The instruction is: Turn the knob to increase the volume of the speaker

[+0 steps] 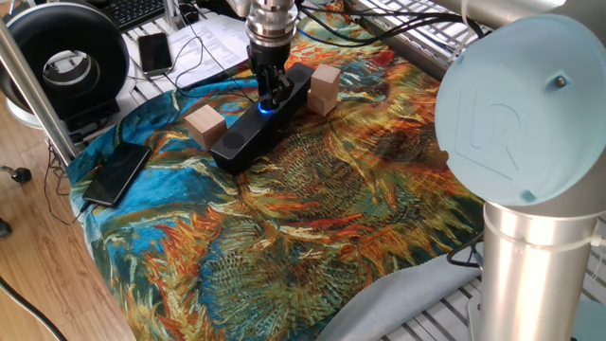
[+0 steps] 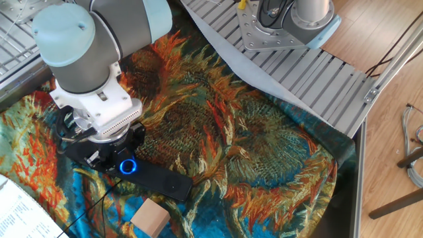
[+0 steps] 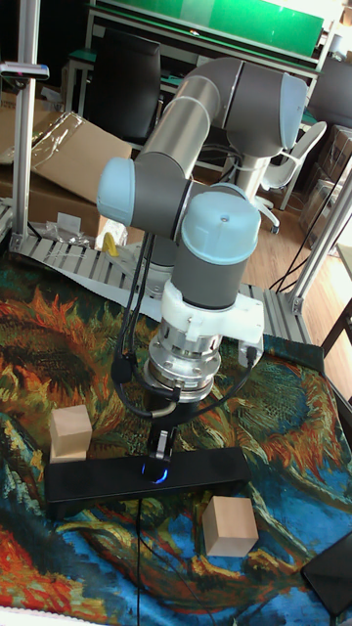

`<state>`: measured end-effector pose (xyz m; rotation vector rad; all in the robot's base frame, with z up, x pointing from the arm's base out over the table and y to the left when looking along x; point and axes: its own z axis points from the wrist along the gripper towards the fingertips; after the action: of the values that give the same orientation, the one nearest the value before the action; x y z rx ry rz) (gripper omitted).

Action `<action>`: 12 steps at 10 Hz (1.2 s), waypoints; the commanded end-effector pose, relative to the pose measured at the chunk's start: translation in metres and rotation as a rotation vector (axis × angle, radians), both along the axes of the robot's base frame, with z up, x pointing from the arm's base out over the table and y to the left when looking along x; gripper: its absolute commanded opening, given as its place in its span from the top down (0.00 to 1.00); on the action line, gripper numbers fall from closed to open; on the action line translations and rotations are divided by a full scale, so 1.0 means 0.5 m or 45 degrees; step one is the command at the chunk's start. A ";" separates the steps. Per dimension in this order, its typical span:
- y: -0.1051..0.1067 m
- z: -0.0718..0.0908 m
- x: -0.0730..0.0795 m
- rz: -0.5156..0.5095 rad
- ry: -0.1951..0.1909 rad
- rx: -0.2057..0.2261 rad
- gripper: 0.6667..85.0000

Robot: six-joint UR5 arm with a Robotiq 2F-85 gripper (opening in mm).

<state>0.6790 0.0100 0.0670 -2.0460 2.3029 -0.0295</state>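
The speaker [image 1: 244,134] is a long black bar lying diagonally on the sunflower-print cloth; it also shows in the other fixed view [image 2: 157,181] and the tall fixed view [image 3: 147,477]. Mid-top sits the knob [image 1: 265,107] with its blue glowing ring [image 2: 127,166] [image 3: 156,474]. My gripper [image 1: 268,97] points straight down over the speaker's middle, its dark fingers [image 3: 159,445] closed on the knob. The wrist hides the fingers' grip in the other fixed view.
Three pale wooden blocks flank the speaker, one [image 1: 204,123] on its near side and two stacked on its far side. A flat black phone [image 1: 115,173] lies at the cloth's left edge. A round black fan [image 1: 66,57] stands beyond it, with cables and papers behind.
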 end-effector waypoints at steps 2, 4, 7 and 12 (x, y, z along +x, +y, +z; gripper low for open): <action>0.000 0.009 0.005 0.105 -0.009 -0.005 0.47; 0.000 0.009 0.008 0.181 -0.021 -0.011 0.47; 0.011 0.009 0.017 0.232 -0.045 0.013 0.47; 0.024 -0.006 0.020 0.221 -0.050 0.062 0.47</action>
<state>0.6874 0.0190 0.0648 -2.2068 2.0829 -0.0231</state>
